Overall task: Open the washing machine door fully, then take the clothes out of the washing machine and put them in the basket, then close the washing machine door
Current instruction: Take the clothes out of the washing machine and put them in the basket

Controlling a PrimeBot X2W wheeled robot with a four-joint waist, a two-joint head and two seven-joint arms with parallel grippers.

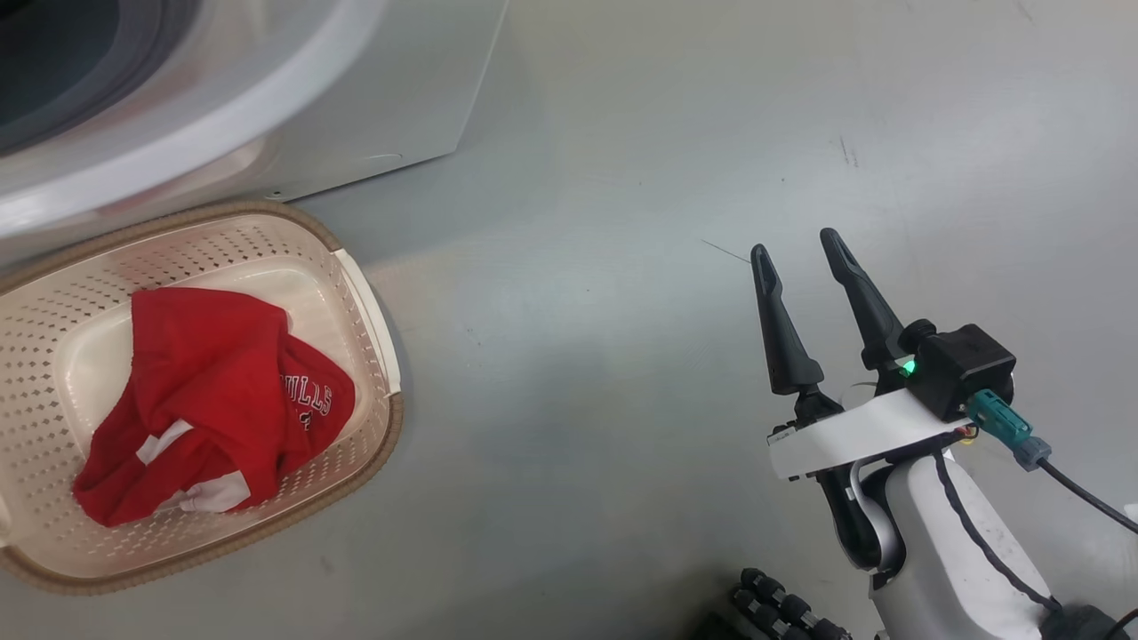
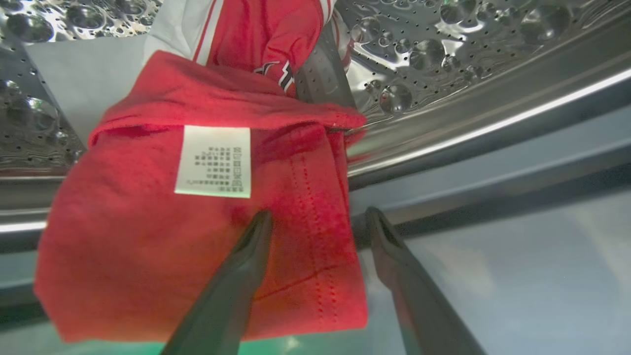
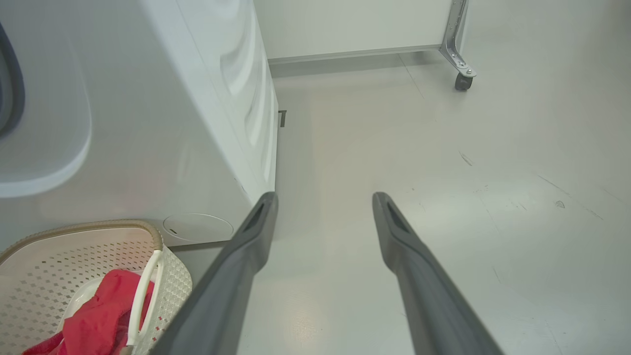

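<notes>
Left hand (image 2: 318, 213): spread wide at the mouth of the drum (image 2: 443, 44), pinching nothing. One finger lies across the front of the red cloth and the other stands just off its stitched edge.
Clothes (image 2: 197, 246) in drum: a red fold hangs out over the steel lip (image 2: 468, 133), with a white label (image 2: 213, 161) facing me. More red and white striped cloth sits deeper in.
Clothes in basket: one red piece with white lettering is bunched on the bottom, near the middle.
Basket (image 1: 222, 240): on the floor (image 1: 622, 267), tucked against the front of the washer (image 1: 373, 98), near its lower corner.
Right hand (image 1: 794, 243): spread and empty, above bare floor, well apart from the basket.
Edges: the drum lip runs under the hanging cloth, with grey bands below it. The washer's front corner stands just beside the basket rim.
Open room: bare floor runs from the basket's handle side past the washer's side panel to the far wall (image 3: 345, 24).
In the way: a dark paddle (image 2: 323, 74) in the drum, touching the cloth behind the fold. A caster (image 3: 463, 81) on a metal leg stands near the far wall, well apart from both hands.
</notes>
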